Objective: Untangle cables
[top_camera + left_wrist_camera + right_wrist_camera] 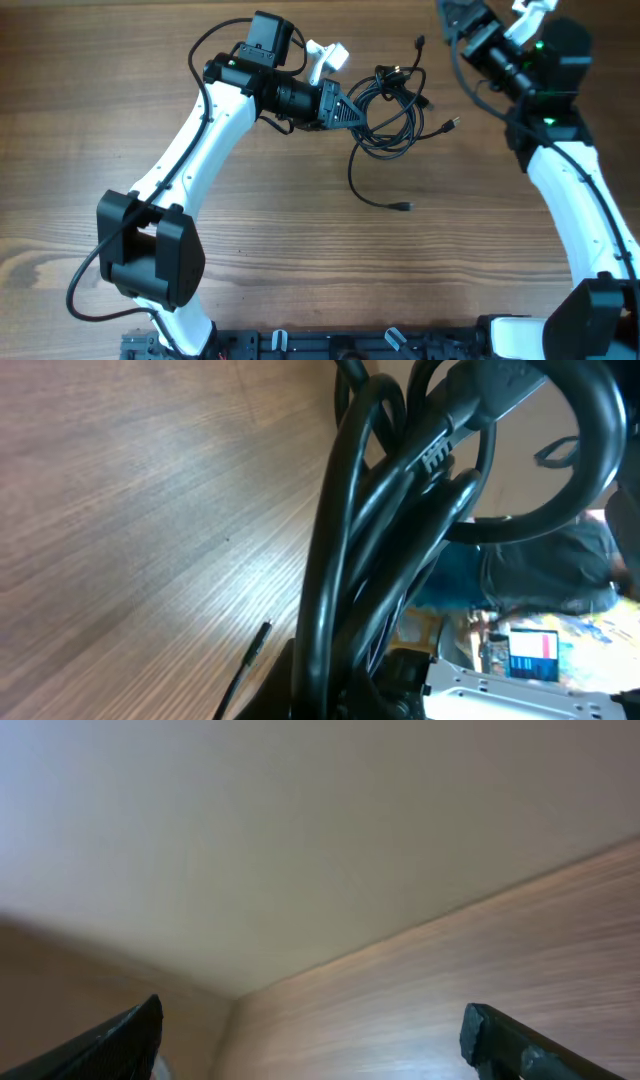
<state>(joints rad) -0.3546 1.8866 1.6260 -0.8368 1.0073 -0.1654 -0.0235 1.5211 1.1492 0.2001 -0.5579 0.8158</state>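
The left jaws are clamped tight on the near edge of the cables [388, 118] — the black cords [330, 560] rise straight out from between them. The rest of the tangle hangs in the air just past their tips. The right jaws stand wide apart and empty — well clear of the tangle.

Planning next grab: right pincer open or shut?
Open. In the wrist view the right pincer shows fingers spread to opposite edges, nothing between.
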